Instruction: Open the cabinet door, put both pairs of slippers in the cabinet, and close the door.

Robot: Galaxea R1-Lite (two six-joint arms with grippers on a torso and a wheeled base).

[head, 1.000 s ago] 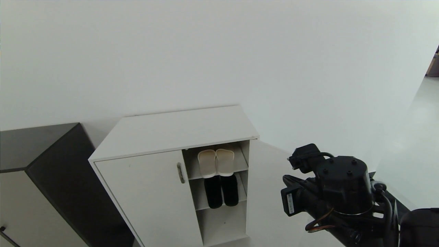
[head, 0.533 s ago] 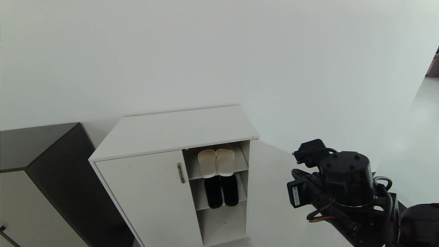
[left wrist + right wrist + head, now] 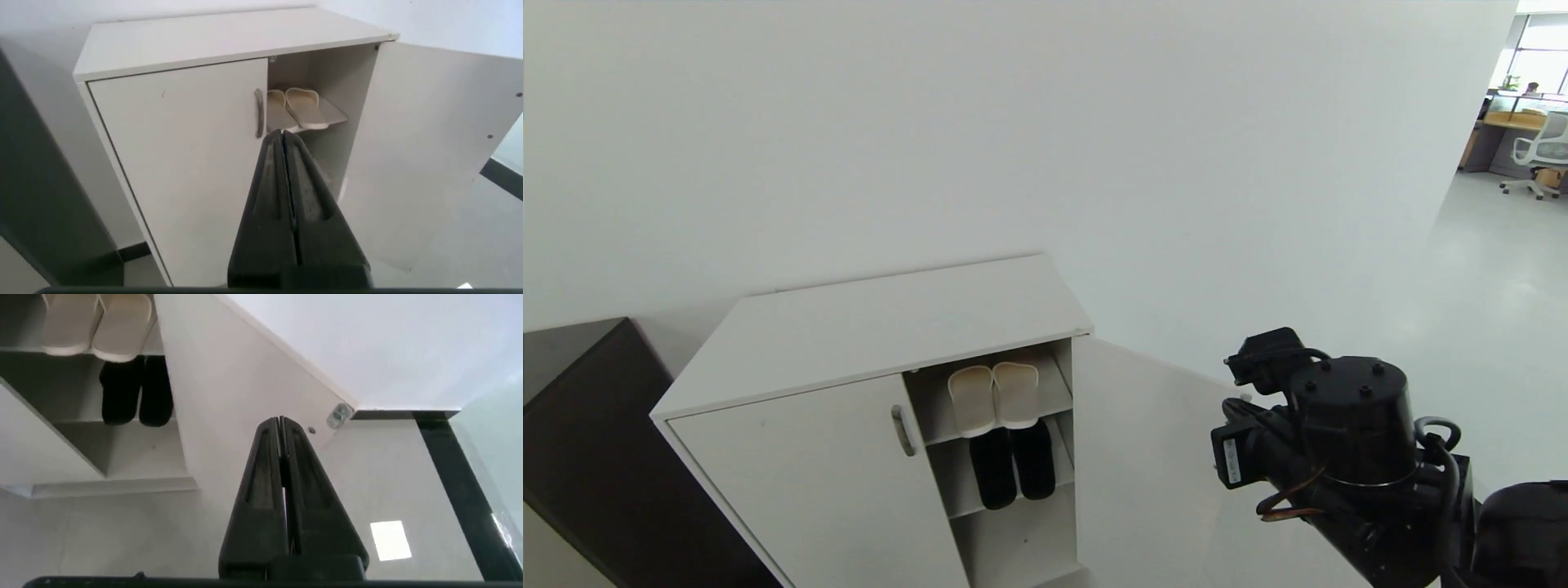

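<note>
Plain white wall [image 3: 1013, 122] behind, pale glossy floor [image 3: 1494, 269] running off to the right, with an office chair [image 3: 1535, 159] far back.

White cabinet [image 3: 874, 327] stands against the wall. Its left door [image 3: 809, 490] is closed and carries a slim vertical handle [image 3: 903, 430] at its inner edge. Right door [image 3: 1143, 457] is swung wide open, its panel angled out towards the right arm [image 3: 1323, 441].

Contents of the open compartment:
- white slippers [image 3: 994, 398], side by side on the upper shelf, ends overhanging the front edge
- black slippers [image 3: 1013, 465], side by side on the middle shelf, directly under the white pair
- lowest bay: empty

Dark cabinet [image 3: 596, 457] stands just beside the white one on its left.

Left claw [image 3: 282, 135]: fingers pressed together, holding nothing, out in front of the closed left door and lined up roughly with the handle, apart from it.

Right claw [image 3: 280, 423]: fingers also pressed together, holding nothing, facing the inner face of the open door close to a small round fitting [image 3: 337, 416]. That door panel lies between this claw and the wall; both pairs of slippers sit off to one side of it.
</note>
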